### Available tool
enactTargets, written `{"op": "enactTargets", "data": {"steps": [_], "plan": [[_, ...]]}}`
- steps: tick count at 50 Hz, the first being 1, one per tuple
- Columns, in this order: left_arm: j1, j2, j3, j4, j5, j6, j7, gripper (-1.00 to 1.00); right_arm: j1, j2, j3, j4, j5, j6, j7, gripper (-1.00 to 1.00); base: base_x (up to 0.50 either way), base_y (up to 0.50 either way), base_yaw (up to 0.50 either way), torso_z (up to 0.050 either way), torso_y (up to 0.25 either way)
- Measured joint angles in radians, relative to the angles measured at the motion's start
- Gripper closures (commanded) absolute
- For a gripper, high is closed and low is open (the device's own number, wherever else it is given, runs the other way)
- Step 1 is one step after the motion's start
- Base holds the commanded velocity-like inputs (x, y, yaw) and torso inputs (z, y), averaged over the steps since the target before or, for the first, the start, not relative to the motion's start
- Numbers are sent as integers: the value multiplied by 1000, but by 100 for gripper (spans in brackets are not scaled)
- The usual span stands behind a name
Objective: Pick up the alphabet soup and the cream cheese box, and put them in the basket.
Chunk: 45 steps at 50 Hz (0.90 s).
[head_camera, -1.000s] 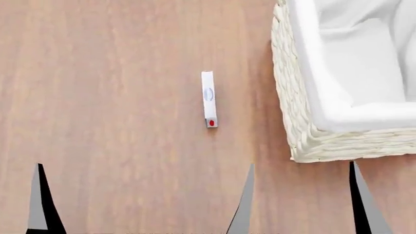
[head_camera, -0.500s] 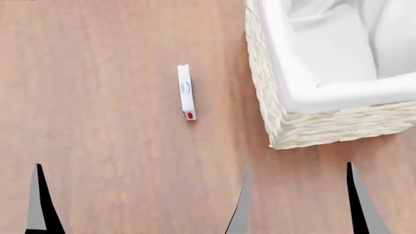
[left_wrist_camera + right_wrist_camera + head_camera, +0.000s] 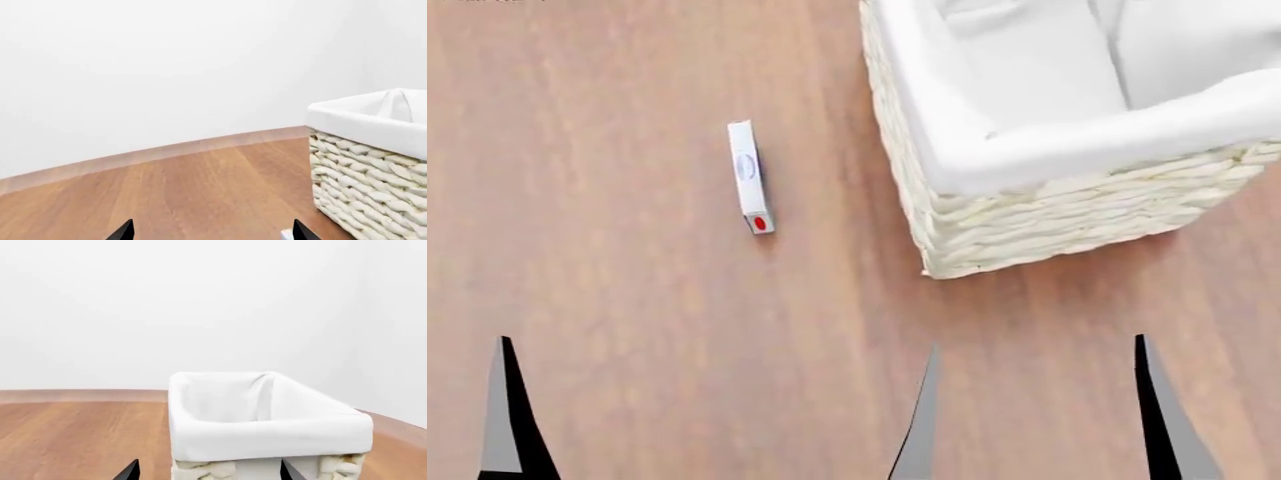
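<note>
- Cream cheese box (image 3: 749,176) lying on its thin side on the brown wooden table (image 3: 627,300), red dot at the near end.
- Basket (image 3: 1014,225) standing to the right of the box, near it but not touching.
- White cloth folded over the basket rim; nothing seen inside.
- Soup can not seen in any view.
- Left pincer (image 3: 714,415) low at the near edge, tips wide apart, holding nothing.
- Right pincer: both tips seen from the head; two tips spread apart in its wrist view (image 3: 208,471), basket right in front.
- Tiny white corner of the box peeking beside one left tip in the left wrist view.
</note>
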<state>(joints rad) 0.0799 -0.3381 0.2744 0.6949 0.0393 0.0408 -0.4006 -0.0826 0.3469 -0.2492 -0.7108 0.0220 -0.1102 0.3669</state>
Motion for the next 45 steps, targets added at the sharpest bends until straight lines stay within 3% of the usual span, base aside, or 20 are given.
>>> {"op": "enactTargets", "data": {"steps": [34,45], "plan": [[4,-12,3,-2,-5,7,-14,-100,3,10,-17,-3,1,2,5,-100,0,0,-265,0,0],[3,-15,5,-6,-9,11,-17,-100,-1,12,-21,-3,-8,-8,11,-100,0,0,0,0,0]]}}
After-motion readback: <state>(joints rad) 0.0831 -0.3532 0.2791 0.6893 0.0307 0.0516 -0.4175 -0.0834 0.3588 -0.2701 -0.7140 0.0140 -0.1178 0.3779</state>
